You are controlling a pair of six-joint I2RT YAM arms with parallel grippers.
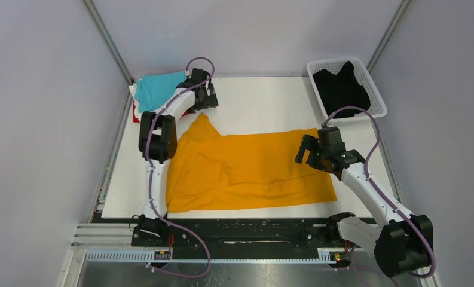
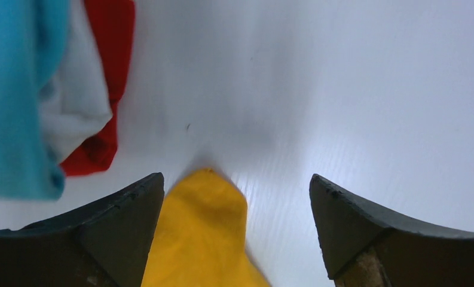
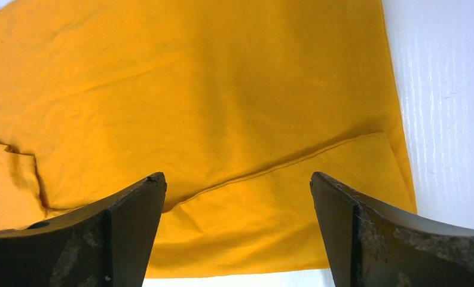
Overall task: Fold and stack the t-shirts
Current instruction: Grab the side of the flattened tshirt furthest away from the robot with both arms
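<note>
Both your sets of jaws stand wide and hold nothing. Your left gripper (image 2: 235,185) hangs over a sleeve tip of the orange-yellow t-shirt (image 1: 252,170), which is spread on the table (image 1: 258,101); your right gripper (image 3: 237,179) hangs over its hem corner.

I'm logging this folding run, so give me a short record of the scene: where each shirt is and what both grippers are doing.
orange-yellow shirt: spread across the table, partly folded over
turquoise shirt, white shirt, red shirt: piled at the far left corner
black shirt: in the basket, far right corner
left gripper: open, over the orange-yellow shirt's far pointed corner, holding nothing
right gripper: open, over that shirt's right end, holding nothing
</note>
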